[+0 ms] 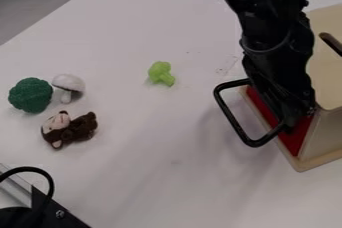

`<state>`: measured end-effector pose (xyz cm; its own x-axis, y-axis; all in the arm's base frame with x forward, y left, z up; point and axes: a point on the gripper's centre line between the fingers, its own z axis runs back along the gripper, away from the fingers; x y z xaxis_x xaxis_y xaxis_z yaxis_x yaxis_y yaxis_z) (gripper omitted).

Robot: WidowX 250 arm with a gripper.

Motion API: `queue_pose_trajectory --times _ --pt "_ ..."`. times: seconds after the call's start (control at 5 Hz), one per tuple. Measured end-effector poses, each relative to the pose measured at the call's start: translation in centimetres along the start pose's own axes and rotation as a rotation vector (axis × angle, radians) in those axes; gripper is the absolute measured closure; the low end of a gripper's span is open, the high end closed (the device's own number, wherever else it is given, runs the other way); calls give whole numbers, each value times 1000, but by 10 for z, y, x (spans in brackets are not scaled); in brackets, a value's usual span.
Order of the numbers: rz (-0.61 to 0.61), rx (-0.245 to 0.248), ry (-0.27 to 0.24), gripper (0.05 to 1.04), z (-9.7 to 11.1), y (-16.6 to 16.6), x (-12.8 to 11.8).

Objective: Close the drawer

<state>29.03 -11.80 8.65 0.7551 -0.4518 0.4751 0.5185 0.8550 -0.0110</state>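
Black hardware (59, 214) with a looped cable (51, 184) is being seen nearest, well apart from the wooden cabinet (334, 137). On the cabinet's left side, the red drawer front (294, 143) is being framed by wood, its black handle (233, 117) being held out leftward. At the cabinet's face, the drawer is being partly hidden by the gripper (292, 116); whether anything is being grasped cannot be told. Left of the cabinet, pale green toy broccoli (160, 72), then a mushroom (67, 81), dark green broccoli (30, 95) and a brown plush (81, 126) are being supported by a whitish tabletop (147, 182). Grey floor (40, 7) is being bordered by it.
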Motion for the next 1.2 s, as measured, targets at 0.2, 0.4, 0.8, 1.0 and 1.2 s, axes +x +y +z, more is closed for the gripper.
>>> queue_pose_trajectory --times 0.2,0.4,0.8,1.0,1.2 --pt "-7 2 2 85 0 1 -1" --pt "-22 15 -26 85 24 3 4" --pt "-23 58 -67 85 89 5 1" --pt "-29 146 -64 85 112 15 -8" --pt "-28 155 -64 85 114 16 -9"
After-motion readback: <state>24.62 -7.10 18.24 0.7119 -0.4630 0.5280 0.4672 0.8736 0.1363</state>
